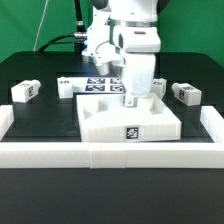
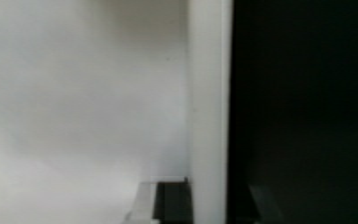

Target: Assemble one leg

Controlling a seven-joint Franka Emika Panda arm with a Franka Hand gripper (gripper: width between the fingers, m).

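Item: small chunky white plastic leg (image 1: 157, 88), roughly cuboid, lying low on the table just behind the exterior view's right rear corner of the panel, not upright. It shows too small to read which way its long axis runs. Three like white blocks lie loose and apart from it: one (image 1: 185, 93) further to the exterior view's right, one (image 1: 68, 85) beside the marker board, and one (image 1: 25, 90) far to the exterior view's left. The two outermost lie flat, long axes roughly across the view, dark square tags on the faces turned to the camera. Large white square panel (image 1: 105, 120) with raised walls, smooth and matt, with a tag on its front edge, lies in the middle. White robot arm's two-finger gripper (image 1: 130, 101) points straight down at the panel's rear wall, with dark fingertips; it grips the wall. The wrist view gives a blurred white surface (image 2: 87, 100) with a straight edge against black, and the dark fingertips on either side of the panel's wall. Thin white marker board (image 1: 100, 83) lies behind. Matt black table (image 1: 45, 115) is bounded by long white border rails (image 1: 100, 156); green backdrop (image 1: 30, 25).
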